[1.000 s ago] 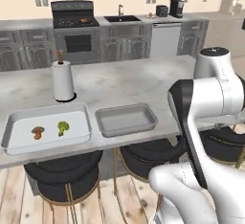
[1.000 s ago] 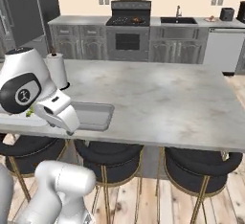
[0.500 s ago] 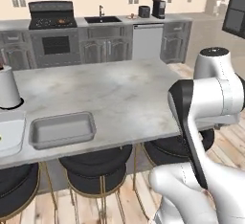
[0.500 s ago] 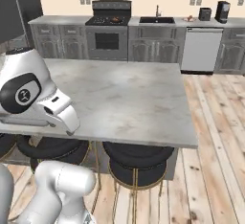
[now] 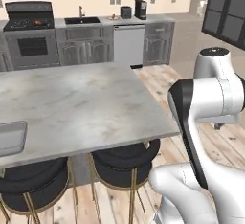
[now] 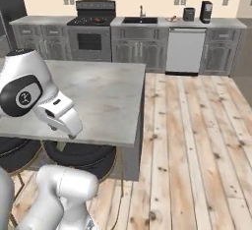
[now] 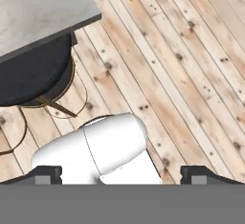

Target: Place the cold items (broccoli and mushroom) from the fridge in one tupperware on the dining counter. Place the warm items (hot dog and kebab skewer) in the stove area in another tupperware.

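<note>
Gripper: jaws wide apart, empty, above wooden floor.
Grey rectangular tupperware tray: on marble counter, well away from gripper; contents not visible.

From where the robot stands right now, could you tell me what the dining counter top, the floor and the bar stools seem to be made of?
The dining counter looks like polished grey marble or stone, going by its mottled veining. The floor looks like light wood planks with visible knots and seams. The bar stools seem to have dark padded seats, perhaps leather, on thin brass-coloured metal legs.
</note>
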